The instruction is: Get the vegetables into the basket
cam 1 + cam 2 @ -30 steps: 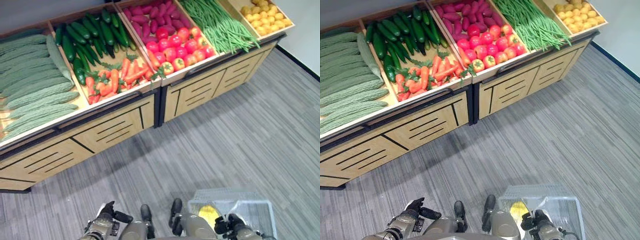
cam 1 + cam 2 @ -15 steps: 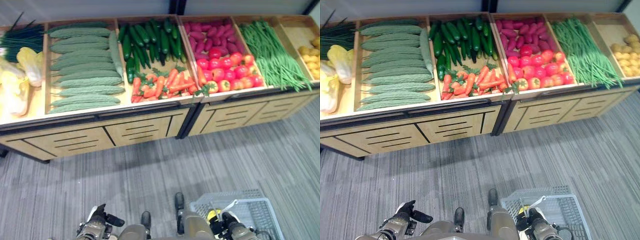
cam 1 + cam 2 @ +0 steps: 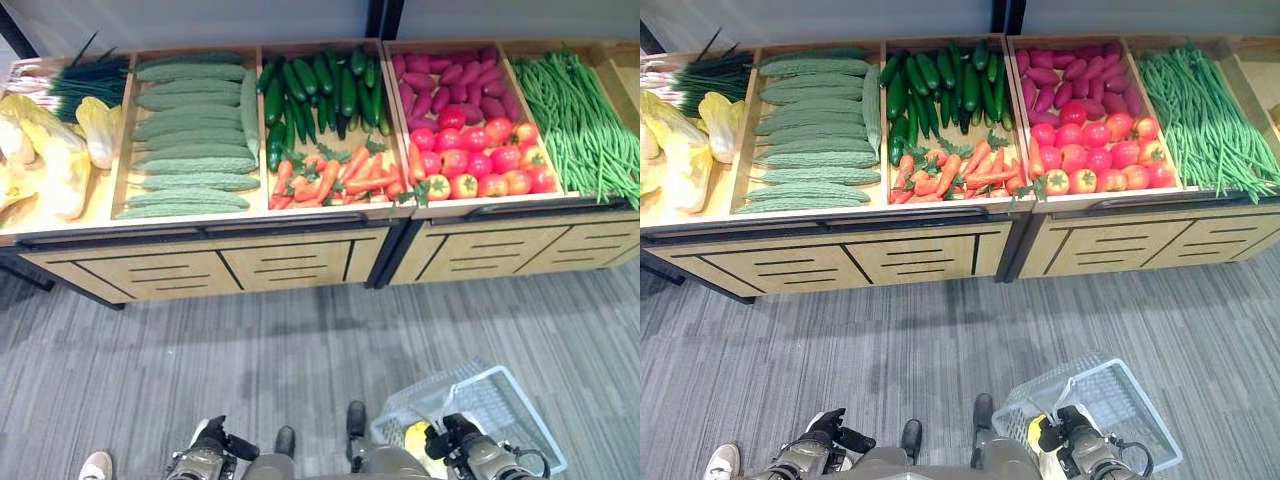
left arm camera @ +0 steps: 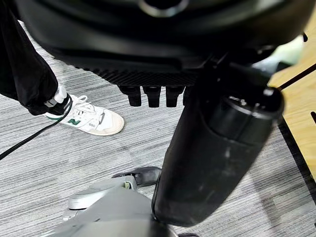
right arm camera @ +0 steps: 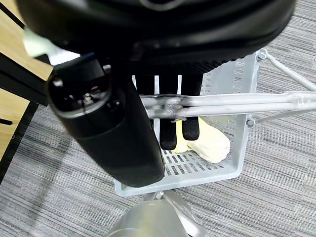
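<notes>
While the long wooden display stand (image 3: pixel 300 262) runs across the far side of the grey floor, the robot stands well back from it, so the step in hand looks like the walk toward the produce with the basket carried along, not a pick. The stand's compartments hold, from the robot's left, pale cabbages (image 3: pixel 45 150) with dark leeks behind them, ridged bitter gourds (image 3: pixel 185 135), dark cucumbers (image 3: pixel 320 85) above a heap of carrots (image 3: pixel 335 175), purple sweet potatoes above red tomatoes (image 3: pixel 475 160), and green beans (image 3: pixel 585 110). Low on the robot's right hangs the grey wire basket (image 3: pixel 505 405), with one pale yellow vegetable (image 5: pixel 210 145) lying on its mesh bottom. The right hand (image 5: pixel 173 123) has its fingers hooked over the basket's metal handle (image 5: pixel 237 103), so it carries the load. The left hand (image 4: pixel 153 94) hangs free near the floor with its fingers spread open and nothing in them. A person's white sneaker (image 4: pixel 89 118) shows on the floor just beside the left arm. Next, I judge, the robot must close the gap to the stand, then raise the left hand to take another vegetable.
</notes>
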Robot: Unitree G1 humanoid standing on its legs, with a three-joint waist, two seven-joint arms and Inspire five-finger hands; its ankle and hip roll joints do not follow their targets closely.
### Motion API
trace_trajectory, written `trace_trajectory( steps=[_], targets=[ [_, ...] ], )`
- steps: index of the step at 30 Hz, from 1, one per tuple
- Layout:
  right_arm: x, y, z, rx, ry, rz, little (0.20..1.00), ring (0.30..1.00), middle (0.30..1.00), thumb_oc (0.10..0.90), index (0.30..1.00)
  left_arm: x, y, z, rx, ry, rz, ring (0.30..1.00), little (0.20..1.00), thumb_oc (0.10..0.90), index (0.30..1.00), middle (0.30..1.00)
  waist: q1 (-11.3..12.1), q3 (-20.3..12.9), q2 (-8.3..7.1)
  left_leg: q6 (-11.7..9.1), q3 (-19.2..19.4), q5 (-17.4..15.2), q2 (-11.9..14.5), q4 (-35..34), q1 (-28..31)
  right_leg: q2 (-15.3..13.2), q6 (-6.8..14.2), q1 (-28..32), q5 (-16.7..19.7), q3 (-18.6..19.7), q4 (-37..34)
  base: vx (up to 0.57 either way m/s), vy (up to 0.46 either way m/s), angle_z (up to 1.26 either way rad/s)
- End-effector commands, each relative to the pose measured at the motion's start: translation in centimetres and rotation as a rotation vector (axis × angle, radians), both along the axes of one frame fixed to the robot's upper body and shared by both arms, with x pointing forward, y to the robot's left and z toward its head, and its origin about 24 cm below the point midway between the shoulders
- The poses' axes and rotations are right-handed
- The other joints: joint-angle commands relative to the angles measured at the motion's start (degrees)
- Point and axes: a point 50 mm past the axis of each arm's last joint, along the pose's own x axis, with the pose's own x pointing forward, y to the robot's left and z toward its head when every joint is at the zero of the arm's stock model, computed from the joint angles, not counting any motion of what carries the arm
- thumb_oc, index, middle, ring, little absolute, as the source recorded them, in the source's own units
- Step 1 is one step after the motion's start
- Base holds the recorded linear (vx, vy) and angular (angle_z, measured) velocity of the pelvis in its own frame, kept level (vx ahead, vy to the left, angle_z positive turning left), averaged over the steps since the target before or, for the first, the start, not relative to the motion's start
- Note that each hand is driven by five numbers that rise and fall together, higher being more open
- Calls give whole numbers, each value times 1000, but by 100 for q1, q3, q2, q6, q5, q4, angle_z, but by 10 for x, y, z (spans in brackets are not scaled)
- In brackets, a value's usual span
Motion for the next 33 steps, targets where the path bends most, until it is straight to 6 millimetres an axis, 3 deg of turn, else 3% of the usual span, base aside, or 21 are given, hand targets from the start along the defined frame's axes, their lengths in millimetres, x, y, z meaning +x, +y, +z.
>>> trace_trajectory(
  steps=[1, 19, 20, 33],
  targets=[
    [-4, 4, -3, 0, 25, 33, 300, 300, 300, 400, 300, 12, 5, 4, 27, -11, -21, 1000, 1000, 900, 1000, 1000, -7, 28, -104, 371, 261, 54, -353, -178, -179, -353, 356, 155, -1044, 322, 712, 27, -11, 3],
    [-8, 8, -4, -6, 30, 56, 300, 300, 300, 400, 300, 6, 6, 3, 36, 3, -20, 1000, 1000, 900, 1000, 1000, 36, -26, -157, 402, 305, -89, -358, -178, 5, -348, 377, 320, -1083, 364, 671, 2, 1, 0],
    [-49, -14, -9, 35, 103, -244, 300, 300, 300, 400, 300, -39, 5, -10, -4, 169, -33, 1000, 1000, 900, 1000, 1000, -140, -548, 71, 358, 1452, -388, -354, -178, 524, -185, 353, 839, -1084, -138, 374, 0, 0, 0],
    [-59, -6, -13, 39, 152, -215, 300, 300, 300, 400, 300, -45, 5, -11, -3, 191, -41, 1000, 1000, 900, 1000, 1000, -98, -497, 11, 396, 1516, -423, -389, -178, 505, -212, 427, 893, -923, -96, 189, -3, 37, -4]
  ],
)
